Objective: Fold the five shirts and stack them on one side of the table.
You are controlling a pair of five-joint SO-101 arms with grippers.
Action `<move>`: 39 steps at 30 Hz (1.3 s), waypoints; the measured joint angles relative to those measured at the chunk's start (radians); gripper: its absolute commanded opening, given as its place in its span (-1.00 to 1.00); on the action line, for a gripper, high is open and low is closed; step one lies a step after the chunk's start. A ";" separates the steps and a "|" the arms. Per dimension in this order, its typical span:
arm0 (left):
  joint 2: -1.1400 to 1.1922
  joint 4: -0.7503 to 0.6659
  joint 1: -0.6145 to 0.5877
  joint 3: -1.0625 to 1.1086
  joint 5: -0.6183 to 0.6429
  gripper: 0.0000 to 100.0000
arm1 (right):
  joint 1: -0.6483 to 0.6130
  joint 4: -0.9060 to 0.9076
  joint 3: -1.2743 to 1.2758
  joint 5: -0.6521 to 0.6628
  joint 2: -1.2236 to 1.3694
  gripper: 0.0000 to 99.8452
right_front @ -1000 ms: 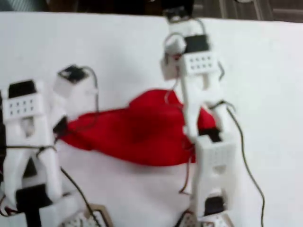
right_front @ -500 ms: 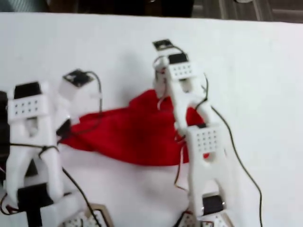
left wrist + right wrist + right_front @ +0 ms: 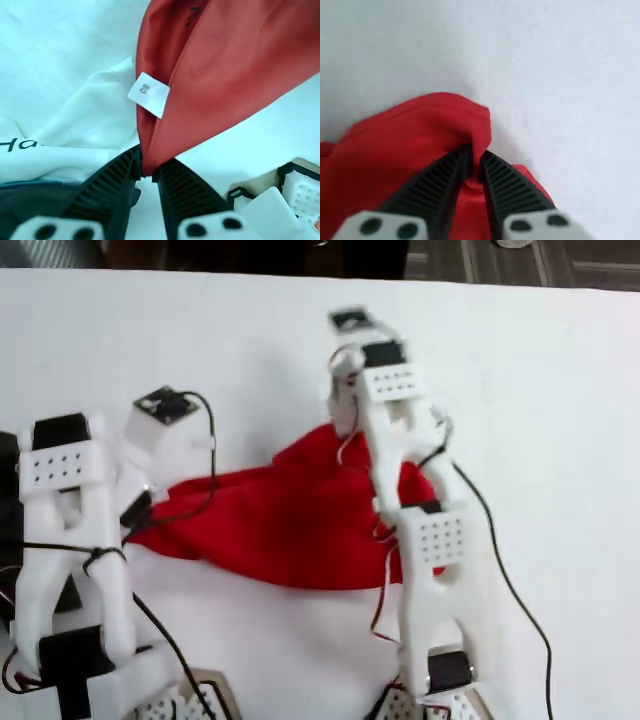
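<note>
Red shirt (image 3: 290,530) lies bunched mid-table (image 3: 560,390), long axis side to side, tapering toward the left arm. Left gripper (image 3: 148,169) pinches that tip; right gripper (image 3: 474,159) pinches the far-edge fold.

Bright, even light from overhead. High view: table (image 3: 560,390) is near blown-out white. Shadows are soft and faint: a grey patch on the table just beyond the shirt (image 3: 290,525), a thin one along the shirt's near edge. Right wrist view: table greyer on one side of the shirt, brighter on the other, soft shadow hugging the fold. Left wrist view: mild sheen on the shirt, table washed out beside it.
</note>
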 measured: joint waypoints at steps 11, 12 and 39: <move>0.000 0.097 0.129 -0.420 0.098 -0.95 | 0.135 0.101 -0.115 0.057 -0.419 -0.96; 0.000 0.123 0.160 -0.473 0.100 -0.95 | 0.144 0.101 -0.115 0.057 -0.457 -0.96; -0.407 0.164 0.192 -0.962 0.095 -0.95 | 0.238 -0.025 -0.175 0.166 -1.336 -0.96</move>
